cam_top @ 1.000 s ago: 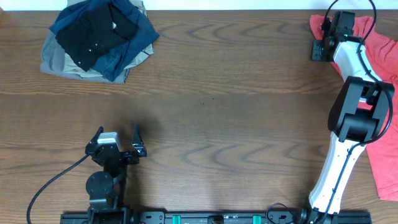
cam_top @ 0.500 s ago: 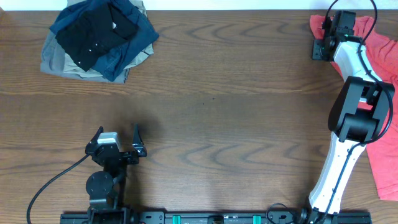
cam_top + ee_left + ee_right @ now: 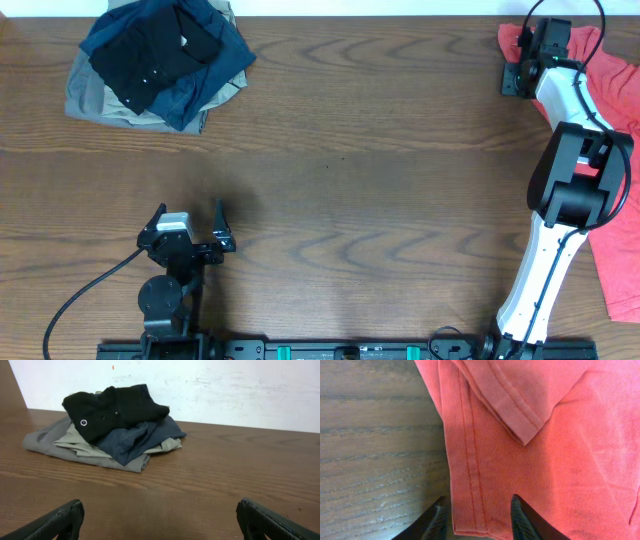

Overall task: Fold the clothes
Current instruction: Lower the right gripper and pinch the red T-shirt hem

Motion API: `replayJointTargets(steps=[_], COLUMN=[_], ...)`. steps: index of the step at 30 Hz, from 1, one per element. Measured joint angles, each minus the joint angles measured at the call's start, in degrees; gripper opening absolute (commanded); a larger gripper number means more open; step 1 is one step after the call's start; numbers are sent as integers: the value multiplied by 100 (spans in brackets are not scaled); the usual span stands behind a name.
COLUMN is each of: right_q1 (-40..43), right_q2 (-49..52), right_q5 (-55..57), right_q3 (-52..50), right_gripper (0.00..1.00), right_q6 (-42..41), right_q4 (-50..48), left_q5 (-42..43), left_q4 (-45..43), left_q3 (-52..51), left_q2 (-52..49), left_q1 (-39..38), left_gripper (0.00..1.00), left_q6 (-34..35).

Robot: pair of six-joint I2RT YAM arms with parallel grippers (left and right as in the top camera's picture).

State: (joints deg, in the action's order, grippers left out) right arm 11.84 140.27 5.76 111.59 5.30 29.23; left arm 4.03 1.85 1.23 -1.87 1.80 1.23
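The coral-red T-shirt (image 3: 612, 85) lies crumpled at the table's far right, partly under my right arm and running off the right edge. In the right wrist view its stitched hem and a folded sleeve (image 3: 545, 455) fill the frame. My right gripper (image 3: 523, 60) is at the shirt's far left corner. Its fingers (image 3: 479, 501) are apart, one on each side of the hem edge, low over the wood. My left gripper (image 3: 188, 214) is open and empty near the front left, its fingers (image 3: 159, 510) wide apart above bare table.
A pile of folded black, navy and khaki garments (image 3: 155, 65) sits at the far left corner and also shows in the left wrist view (image 3: 115, 425). A white wall runs behind the table's far edge. My right arm (image 3: 570, 190) stretches along the right side.
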Motion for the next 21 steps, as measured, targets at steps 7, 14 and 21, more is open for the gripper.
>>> replayJointTargets(steps=[7, 14, 21], right_q1=[11, 15, 15], right_q2=[0, 2, 2], right_q5=[-9, -13, -184], right_q3=[0, 0, 0], right_gripper=[20, 46, 38], right_q6=[11, 0, 22], right_q4=[7, 22, 28], left_q5=[2, 2, 2], left_q4=[0, 0, 0], left_q3=[0, 0, 0], left_q2=[0, 0, 0], left_q1=[0, 0, 0], left_gripper=[98, 98, 98], left_q6=[-2, -2, -2])
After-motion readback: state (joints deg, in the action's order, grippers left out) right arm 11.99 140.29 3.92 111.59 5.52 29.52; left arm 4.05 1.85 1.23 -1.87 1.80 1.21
